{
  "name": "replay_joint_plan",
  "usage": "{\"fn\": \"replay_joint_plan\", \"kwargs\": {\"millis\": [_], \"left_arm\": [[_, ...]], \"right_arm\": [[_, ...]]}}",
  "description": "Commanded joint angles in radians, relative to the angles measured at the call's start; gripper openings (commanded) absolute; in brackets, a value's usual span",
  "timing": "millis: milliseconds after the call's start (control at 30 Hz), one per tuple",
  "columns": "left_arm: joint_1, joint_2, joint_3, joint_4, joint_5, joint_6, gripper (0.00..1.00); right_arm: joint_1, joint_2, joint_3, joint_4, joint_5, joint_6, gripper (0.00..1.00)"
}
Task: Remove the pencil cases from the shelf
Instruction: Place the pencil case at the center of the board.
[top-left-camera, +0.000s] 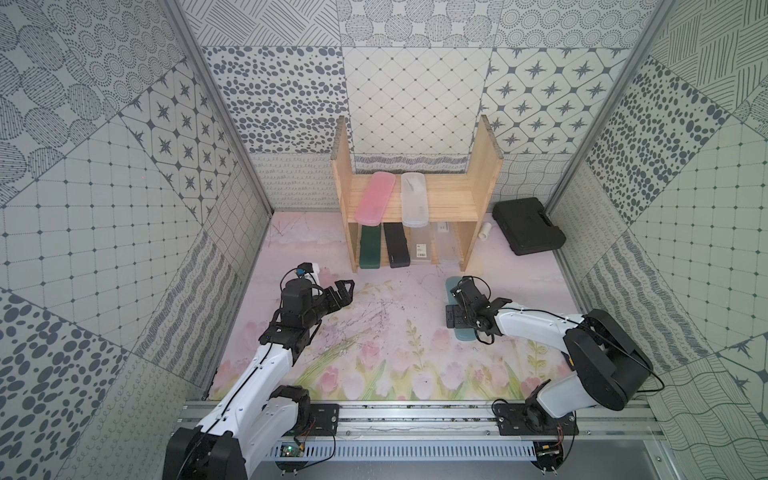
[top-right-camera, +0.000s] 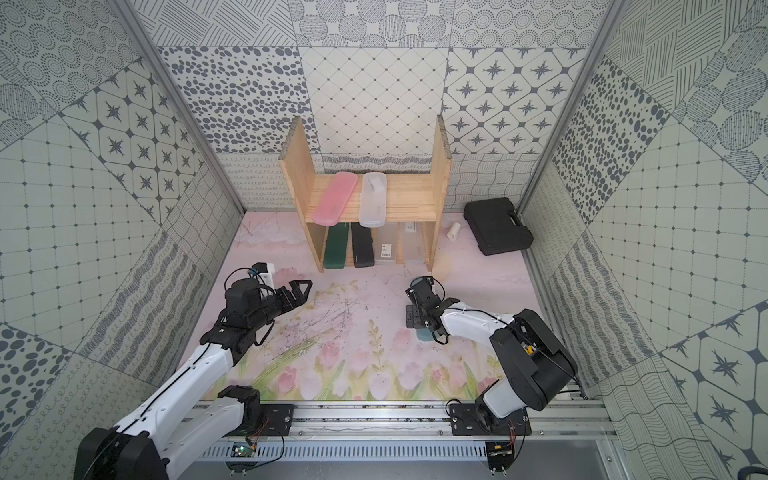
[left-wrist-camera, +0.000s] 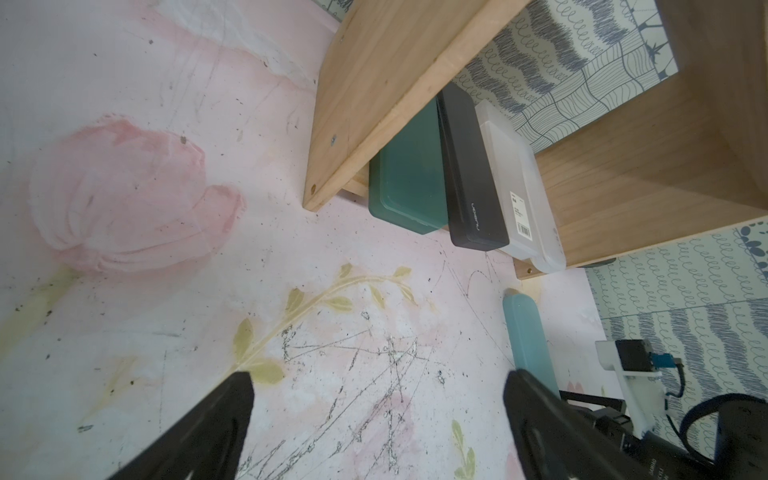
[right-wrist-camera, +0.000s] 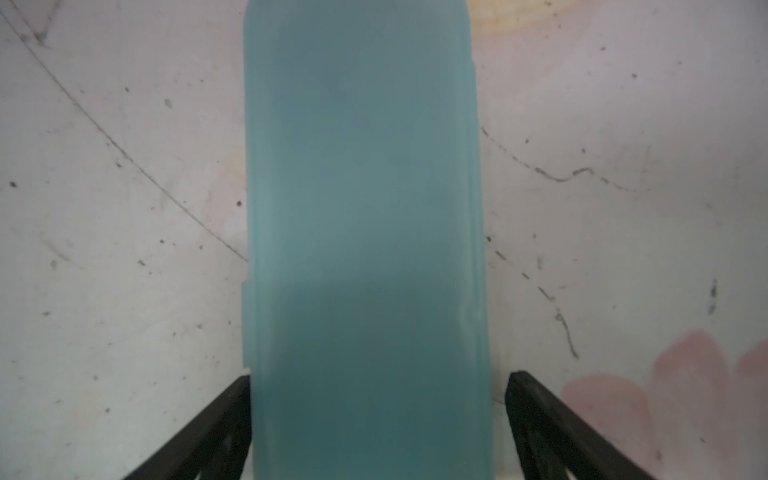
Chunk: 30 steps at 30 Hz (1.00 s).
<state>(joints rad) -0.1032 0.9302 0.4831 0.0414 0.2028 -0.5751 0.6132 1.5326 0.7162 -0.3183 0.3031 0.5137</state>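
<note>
1. Right end effector: jaws spread, one on each side of the blue case, with daylight showing on one side. It grips nothing.
2. The blue case lies flat on the counter, just in front of the shelf and off it (this one looks done).
3. Step in hand, as I read it, is release and retreat. Lift straight up until the fingertips clear the lid, then swing away. A sideways exit risks dragging the case.
4. Left end effector: wide open and empty, hovering above the counter near the shelf's lower corner.
5. Six cases remain:
   - Upper tier: pink case and frosted case.
   - Lower tier: dark green case, black case, labelled clear case and plain clear case.
6. The lower cases sit tight side by side, so go for the protruding ends. The dark green case is nearest the left arm.
</note>
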Motion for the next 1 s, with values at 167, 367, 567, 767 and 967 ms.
{"fn": "replay_joint_plan", "kwargs": {"millis": [167, 367, 567, 767, 967], "left_arm": [[-0.001, -0.005, 0.008, 0.046, 0.008, -0.006, 0.99], [-0.004, 0.008, 0.011, 0.054, 0.035, -0.018, 0.99], [-0.032, 0.047, 0.035, 0.066, 0.058, -0.023, 0.99], [-0.101, 0.093, 0.077, 0.053, 0.014, -0.012, 0.99], [-0.173, 0.148, 0.127, 0.031, -0.052, -0.007, 0.99]], "right_arm": [[-0.055, 0.061, 0.075, -0.051, -0.010, 0.012, 0.94], [-0.107, 0.015, 0.064, -0.098, -0.014, 0.003, 0.92], [-0.148, -0.050, 0.040, -0.114, -0.041, -0.018, 0.93], [-0.148, -0.145, 0.064, -0.146, -0.072, -0.050, 0.97], [-0.145, -0.280, 0.108, -0.144, -0.176, -0.085, 0.98]]}}
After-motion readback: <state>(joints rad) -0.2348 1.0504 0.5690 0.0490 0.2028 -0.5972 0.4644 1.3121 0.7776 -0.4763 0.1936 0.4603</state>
